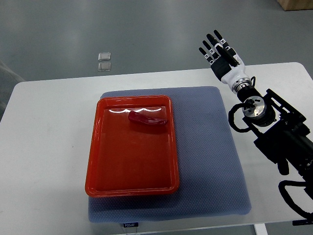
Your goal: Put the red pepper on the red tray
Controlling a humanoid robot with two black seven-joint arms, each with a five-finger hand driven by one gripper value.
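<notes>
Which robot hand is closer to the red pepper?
Right. The right hand hovers open past the table's far edge, up and right of the red pepper, which lies in the red tray. The left hand isn't in view.

The glossy red plastic tray [132,188] lies on a textured blue-grey mat [210,161] atop the smooth, matt white bench [49,147].

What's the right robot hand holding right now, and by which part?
Nothing. The right robot hand is open, fingers spread, raised past the table's far edge. The red pepper lies loose in the red tray, near its far end.
</notes>
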